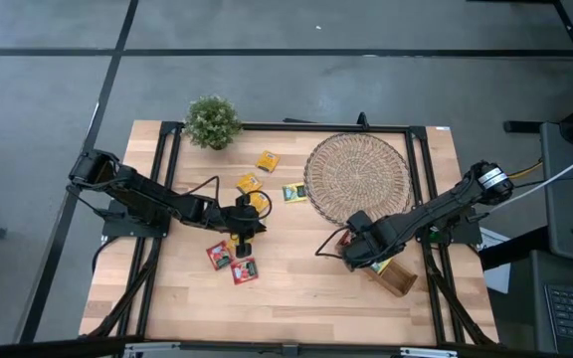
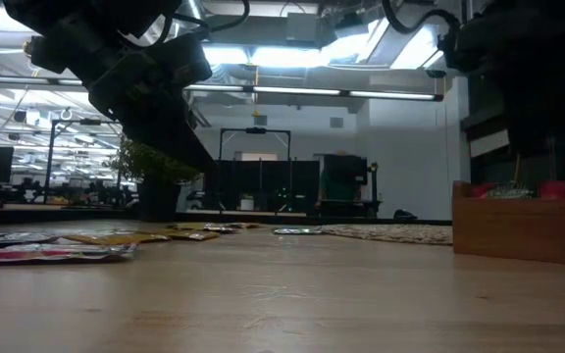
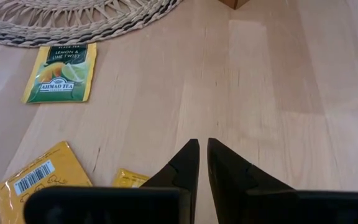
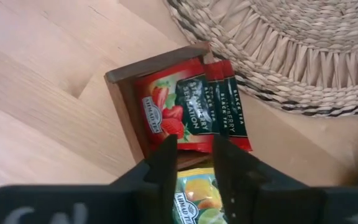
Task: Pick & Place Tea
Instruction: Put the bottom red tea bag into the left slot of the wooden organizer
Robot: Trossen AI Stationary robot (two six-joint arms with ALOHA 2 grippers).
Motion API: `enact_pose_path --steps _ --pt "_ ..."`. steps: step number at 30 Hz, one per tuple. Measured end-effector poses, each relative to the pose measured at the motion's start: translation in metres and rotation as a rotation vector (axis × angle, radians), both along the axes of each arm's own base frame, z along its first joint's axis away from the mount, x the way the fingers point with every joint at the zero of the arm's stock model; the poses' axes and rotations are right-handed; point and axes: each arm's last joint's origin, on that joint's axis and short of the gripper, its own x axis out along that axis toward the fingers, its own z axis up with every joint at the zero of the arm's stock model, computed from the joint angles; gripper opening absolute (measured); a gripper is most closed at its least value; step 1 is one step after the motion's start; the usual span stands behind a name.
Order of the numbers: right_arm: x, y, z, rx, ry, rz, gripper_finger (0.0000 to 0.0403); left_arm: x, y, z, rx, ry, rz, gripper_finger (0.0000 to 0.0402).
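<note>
The tea is small square sachets. Red strawberry ones (image 4: 173, 106) (image 4: 229, 109) lie in an end compartment of the brown wooden tray (image 4: 120, 74). A lemon-and-lime one (image 4: 194, 193) lies in the neighbouring compartment. My right gripper (image 4: 196, 152) (image 1: 354, 255) hangs open over that end, pointing down, with nothing between its fingers. Yellow (image 1: 250, 183), green (image 1: 294, 193) and red (image 1: 220, 256) sachets lie flat on the table's left half. My left gripper (image 3: 202, 149) (image 1: 249, 239) is shut above the bare wood beside them and holds nothing.
A round woven mat (image 1: 358, 177) lies at the far right, right next to the tray (image 1: 394, 278). A small potted plant (image 1: 213, 121) stands at the far left corner. Bare wood stretches along the near edge (image 1: 296, 308).
</note>
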Motion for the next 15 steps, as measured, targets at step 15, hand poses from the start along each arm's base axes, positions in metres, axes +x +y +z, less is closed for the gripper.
enact_pose_path --steps 15 --pt "0.051 -0.012 0.018 0.003 -0.399 0.14 0.0135 -0.023 -0.001 -0.005 -0.037 0.23 -0.064 0.0021"
